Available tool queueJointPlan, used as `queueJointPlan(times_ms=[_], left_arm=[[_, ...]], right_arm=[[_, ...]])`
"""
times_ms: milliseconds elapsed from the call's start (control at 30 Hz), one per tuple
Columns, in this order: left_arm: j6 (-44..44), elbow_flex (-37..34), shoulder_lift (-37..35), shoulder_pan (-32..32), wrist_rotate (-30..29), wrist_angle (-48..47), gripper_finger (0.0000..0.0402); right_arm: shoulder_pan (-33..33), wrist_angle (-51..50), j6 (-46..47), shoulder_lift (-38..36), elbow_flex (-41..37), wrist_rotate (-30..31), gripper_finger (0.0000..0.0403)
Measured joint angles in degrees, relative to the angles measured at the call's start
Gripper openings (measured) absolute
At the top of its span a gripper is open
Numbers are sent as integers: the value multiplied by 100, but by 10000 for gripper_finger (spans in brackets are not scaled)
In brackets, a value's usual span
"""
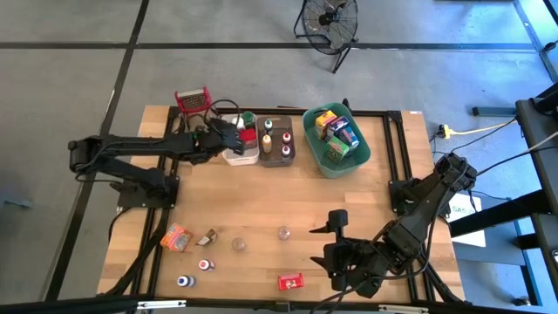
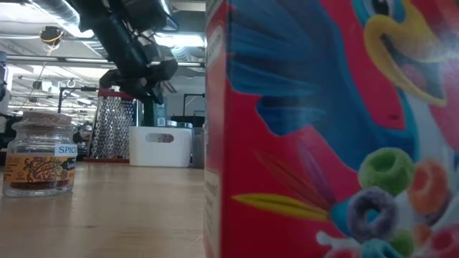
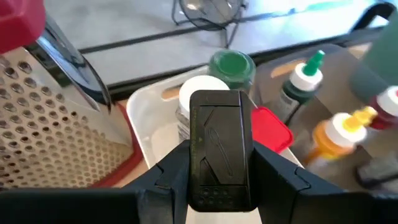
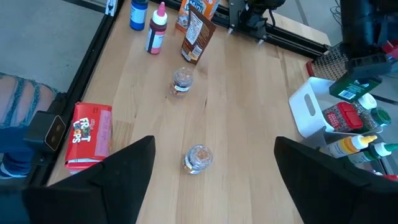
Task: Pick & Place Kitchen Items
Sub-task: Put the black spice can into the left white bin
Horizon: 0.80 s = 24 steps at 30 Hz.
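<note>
My left gripper (image 1: 234,135) hangs over the white bin (image 1: 235,155) at the table's far side, shut on a small container with a black top (image 3: 221,149) and a green label (image 4: 349,87). The bin holds jars with green (image 3: 231,65), white and red caps. My right gripper (image 4: 208,180) hovers open, high over the near right of the table, above a small glass jar (image 4: 199,157) that stands on the wood. Another glass jar (image 4: 181,81), a red cereal box (image 4: 87,134), a brown packet (image 4: 198,34) and two bottles (image 4: 155,28) rest on the near table. My left gripper pinches the black-topped container by its two sides (image 3: 194,163) between its two fingers. The fingers slant down from the table's left side. The container is lifted clear above the white bin, its green-labelled body below the fingers.
A steel grater with a red handle (image 1: 193,100) stands just left of the white bin. A brown bin (image 1: 277,139) with squeeze bottles and a teal bin (image 1: 336,139) with boxes sit to its right. In the low view the cereal box (image 2: 323,129) blocks the right half; a spice jar (image 2: 39,154) stands at the left.
</note>
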Motion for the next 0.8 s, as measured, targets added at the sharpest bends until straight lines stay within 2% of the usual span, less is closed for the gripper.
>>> queueJointPlan(times_ms=[100,233,567,800], left_arm=[[-33,4,285,0,-326,135,129],[-44,-22,589,-7,-45,199,129],[-44,-15,796,107,-82,700,130],[-160,-9,796,239,458,760,151]], right_arm=[[0,2,0,0,-1,0,332],[0,2,0,0,-1,-2,332],[-1,-2,0,0,-1,-17,332],[0,0,0,0,-1,-17,332]])
